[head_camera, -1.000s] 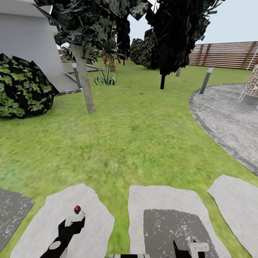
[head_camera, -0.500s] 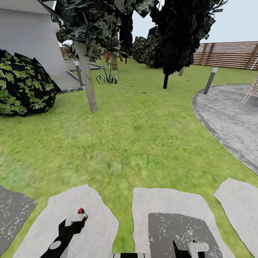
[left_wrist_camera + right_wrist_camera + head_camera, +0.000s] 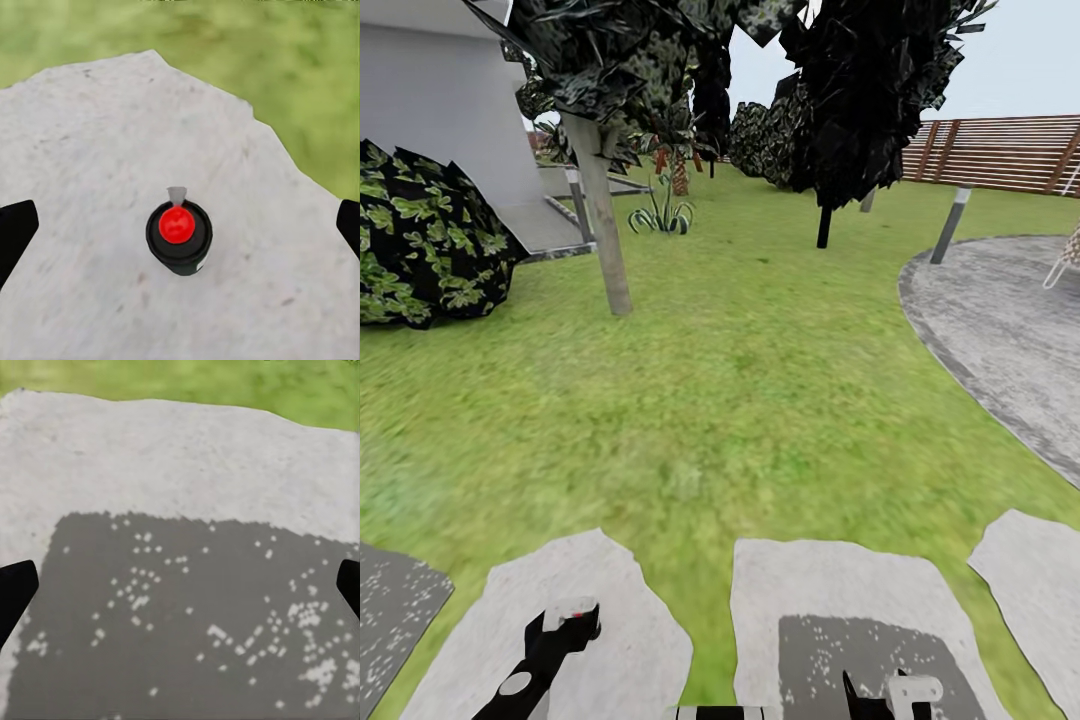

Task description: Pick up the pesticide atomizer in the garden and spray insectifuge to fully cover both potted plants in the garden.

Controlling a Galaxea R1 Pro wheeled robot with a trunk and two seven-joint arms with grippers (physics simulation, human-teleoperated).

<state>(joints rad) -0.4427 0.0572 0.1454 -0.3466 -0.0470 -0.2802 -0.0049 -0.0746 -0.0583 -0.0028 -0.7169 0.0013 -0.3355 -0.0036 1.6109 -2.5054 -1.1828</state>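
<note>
Your left gripper (image 3: 180,225) hangs wide open over a pale stone slab (image 3: 620,610), its dark fingertips at either edge of the left wrist view. Straight below it stands the spray bottle (image 3: 178,238), seen top-down as a black body with a red cap, upright on the slab and untouched. So the pickup is not done, and all the spraying is left.

Your right gripper (image 3: 180,585) is just as wide, holding nothing, over the next slab (image 3: 180,457) where a dark speckled patch lies.

Beyond the slabs the lawn (image 3: 740,380) runs open and flat. A spiky-leaved plant (image 3: 660,215) that may be one of your targets sits far off near a grey tree trunk (image 3: 605,235). Curved paving (image 3: 1010,330) lies right, a slat fence (image 3: 1000,150) behind.
</note>
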